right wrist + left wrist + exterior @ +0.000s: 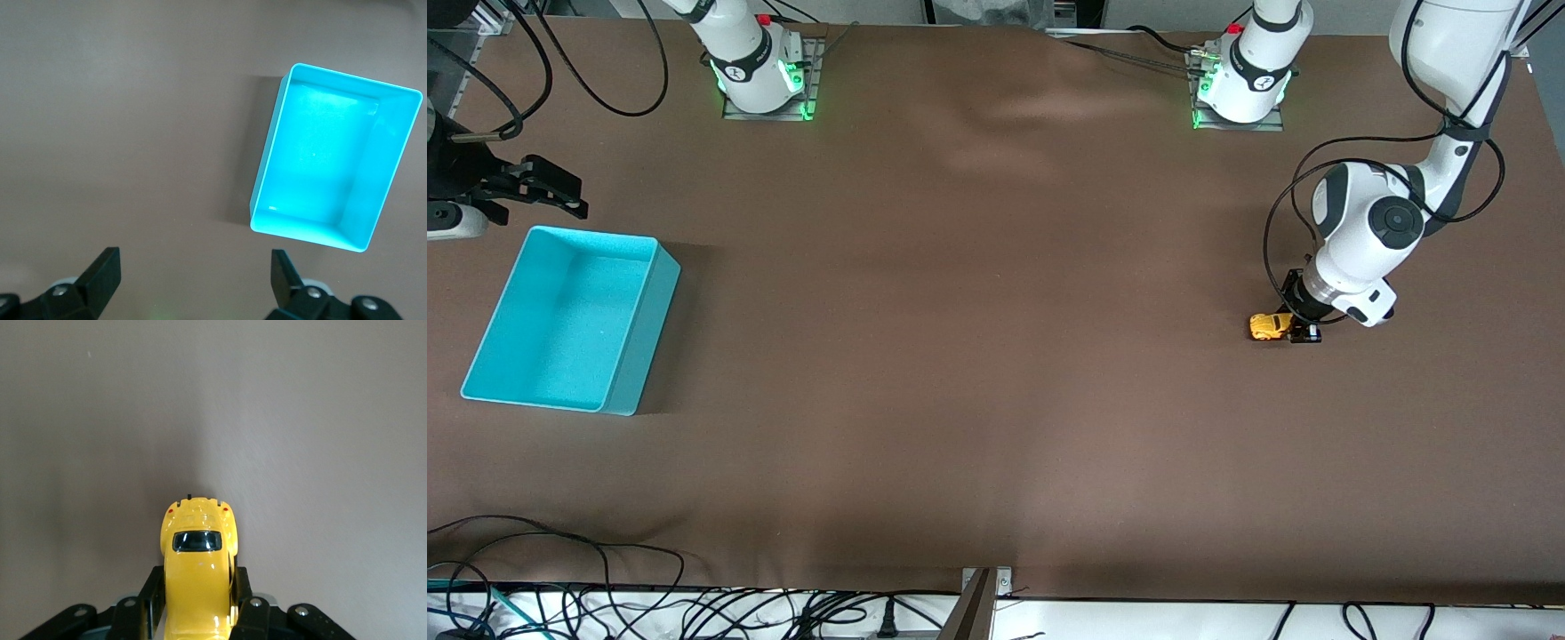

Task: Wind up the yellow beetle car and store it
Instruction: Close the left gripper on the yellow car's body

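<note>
Item 1, the yellow beetle car: a tiny glossy yellow-orange toy with a rounded body, a dark window on its roofline, two small red dots at the end pointing away from my left claw, and small dark wheels. It hangs just above the worktop at the left arm's end, held in the left claw.

Item 2, left claw: low in the air just above the worktop, its two black fingers drawn in against the car's flanks, pinching it at the sides. About half the car's body sticks out past the fingertips.

Item 3, right claw: up in the air at the right arm's end, fingers spread wide and holding nothing. This arm waits. I see it just short of the teal bin, not over it.

Item 4, teal bin: rectangular, open-topped, resting on the worktop well apart from the car.

Item 5, worktop: covered in plain brown cloth, slightly rippled near the arm bases. Black cables trail along the edge nearest the front camera.
</note>
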Action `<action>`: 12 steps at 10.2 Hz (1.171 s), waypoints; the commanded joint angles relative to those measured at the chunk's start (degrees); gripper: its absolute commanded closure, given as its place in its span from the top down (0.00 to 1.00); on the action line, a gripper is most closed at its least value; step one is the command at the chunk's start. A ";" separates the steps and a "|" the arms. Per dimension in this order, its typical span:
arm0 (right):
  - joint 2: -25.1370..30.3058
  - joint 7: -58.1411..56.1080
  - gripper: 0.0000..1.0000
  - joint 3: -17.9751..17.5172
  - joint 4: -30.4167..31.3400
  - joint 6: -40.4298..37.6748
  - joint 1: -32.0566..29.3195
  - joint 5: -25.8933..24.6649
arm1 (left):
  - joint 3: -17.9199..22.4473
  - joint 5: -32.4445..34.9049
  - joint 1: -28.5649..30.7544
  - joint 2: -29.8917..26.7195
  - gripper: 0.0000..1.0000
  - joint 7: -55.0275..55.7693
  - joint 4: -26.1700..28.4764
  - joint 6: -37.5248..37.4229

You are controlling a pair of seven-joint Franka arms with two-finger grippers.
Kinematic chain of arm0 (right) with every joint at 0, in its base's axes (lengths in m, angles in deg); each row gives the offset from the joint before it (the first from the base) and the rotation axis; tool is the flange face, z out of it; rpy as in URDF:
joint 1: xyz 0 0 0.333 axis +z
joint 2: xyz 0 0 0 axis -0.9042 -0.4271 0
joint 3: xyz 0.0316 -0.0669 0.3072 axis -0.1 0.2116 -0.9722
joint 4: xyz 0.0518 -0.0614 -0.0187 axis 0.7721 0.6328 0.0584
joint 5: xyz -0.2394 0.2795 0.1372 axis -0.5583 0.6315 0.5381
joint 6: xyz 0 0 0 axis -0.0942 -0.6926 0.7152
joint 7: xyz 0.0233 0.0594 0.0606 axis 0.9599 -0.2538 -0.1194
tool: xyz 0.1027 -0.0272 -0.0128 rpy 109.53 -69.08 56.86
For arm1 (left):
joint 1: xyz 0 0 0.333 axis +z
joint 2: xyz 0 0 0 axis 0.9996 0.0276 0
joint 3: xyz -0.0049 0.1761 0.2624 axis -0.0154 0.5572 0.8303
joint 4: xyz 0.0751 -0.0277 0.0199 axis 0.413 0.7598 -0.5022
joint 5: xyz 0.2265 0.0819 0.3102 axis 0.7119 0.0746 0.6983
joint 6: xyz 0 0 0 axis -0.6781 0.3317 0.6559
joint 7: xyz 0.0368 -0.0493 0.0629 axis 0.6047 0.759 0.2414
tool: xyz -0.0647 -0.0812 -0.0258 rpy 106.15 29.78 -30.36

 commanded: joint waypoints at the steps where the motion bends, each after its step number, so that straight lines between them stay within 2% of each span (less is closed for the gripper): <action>1: -0.08 -0.18 1.00 0.00 -0.69 -0.89 0.08 -0.35 | -5.16 1.26 -0.31 -1.25 0.00 3.37 0.11 -3.31; 3: -0.08 -0.18 1.00 0.00 -0.69 -0.89 0.00 -0.35 | -9.03 1.43 -0.92 1.11 0.00 9.57 0.11 -4.11; 4: -0.16 -0.18 1.00 0.00 -0.69 -0.89 0.08 -0.35 | -9.13 2.22 -2.23 1.99 0.00 11.96 0.02 -4.11; 6: -0.08 -0.18 1.00 0.00 -0.69 -0.89 0.00 -0.35 | -9.05 5.37 -2.24 3.31 0.00 17.58 -0.07 -4.11; 8: -0.08 -0.18 1.00 0.00 -0.69 -0.89 0.00 -0.27 | -8.87 11.51 -1.80 4.81 0.00 22.42 -0.15 -4.11; 10: -0.08 -0.09 1.00 0.00 -0.69 -0.89 0.00 -0.27 | -8.09 12.86 -0.93 4.99 0.00 22.36 -0.07 -4.11; 12: -0.17 -0.18 1.00 0.00 -0.69 -0.89 0.00 -0.27 | -5.37 13.91 -0.39 5.08 0.00 22.01 -0.68 -4.02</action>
